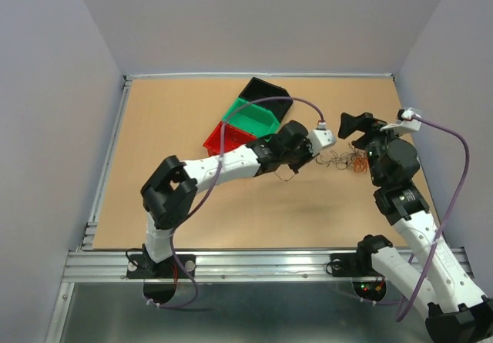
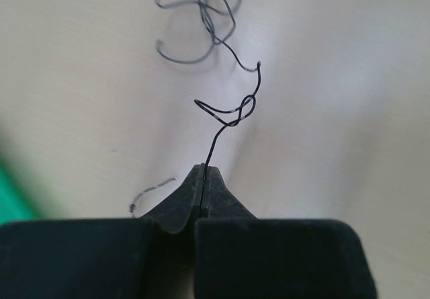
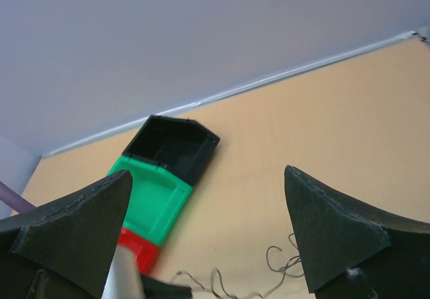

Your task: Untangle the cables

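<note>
**A:** Cables (image 1: 344, 160): where are they?

**B:** In a small wiry clump on the surface (image 1: 254, 212), right of the bins (image 1: 250, 118), between the two arms.

**A:** And the hands?

**B:** The left hand (image 2: 203, 171) is pinched together on one dark strand (image 2: 230, 111), gripping it right at the fingertips. The right hand (image 3: 208, 171) hangs over the far side of the clump with its fingers wide apart, holding nothing.

**A:** What worries you?

**B:** That strand has a small loop just beyond the grip. I'd guess a straight pull could tighten it into a knot. Nothing pins the clump either, so a pull may drag the whole lot along rather than free one strand. And the wire is so thin it could slip out of the tips.
</note>
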Motion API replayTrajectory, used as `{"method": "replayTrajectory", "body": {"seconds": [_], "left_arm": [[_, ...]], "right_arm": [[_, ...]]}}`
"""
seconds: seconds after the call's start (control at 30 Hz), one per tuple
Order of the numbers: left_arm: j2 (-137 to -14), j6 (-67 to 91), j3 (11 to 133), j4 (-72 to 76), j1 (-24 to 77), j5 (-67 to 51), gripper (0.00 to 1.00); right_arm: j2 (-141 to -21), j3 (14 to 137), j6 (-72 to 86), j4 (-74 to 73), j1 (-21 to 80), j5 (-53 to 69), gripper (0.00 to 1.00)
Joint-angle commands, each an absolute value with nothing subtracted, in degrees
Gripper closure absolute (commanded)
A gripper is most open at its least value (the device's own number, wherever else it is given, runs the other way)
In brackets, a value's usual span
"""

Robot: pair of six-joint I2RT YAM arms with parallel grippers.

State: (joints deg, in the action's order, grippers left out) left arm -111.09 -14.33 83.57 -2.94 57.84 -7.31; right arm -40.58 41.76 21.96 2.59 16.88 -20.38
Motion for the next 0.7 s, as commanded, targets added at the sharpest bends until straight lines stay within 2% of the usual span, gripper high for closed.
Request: {"method": "replayTrajectory", "body": {"seconds": [0.0, 0.2, 0.4, 0.5, 0.67], "left_arm": [[-100.4, -13.6, 83.2, -0.4, 53.5, -9.2, 1.0], [-94.1, -12.7, 82.3, -0.3, 49.7, -13.6, 1.0], [-89.6, -12.7, 80.3, -0.3, 47.6, -14.4, 1.0], [-87.8, -12.7, 79.5, -0.4, 46.7, -14.9, 1.0], [-85.7, -12.9, 78.8, 1.0, 45.9, -14.6, 1.0]], "right_arm": [[-39.8, 39.3, 18.0, 9.1, 16.9, -11.1, 0.01], [-40.5, 38.0, 14.6, 13.4, 16.9, -0.5, 0.03], [-45.9, 35.5, 10.9, 23.7, 16.9, 19.9, 0.06], [-50.1, 35.4, 9.2, 27.2, 16.9, 22.0, 0.08], [-58.1, 37.2, 6.0, 29.8, 16.9, 28.7, 0.16]]}}
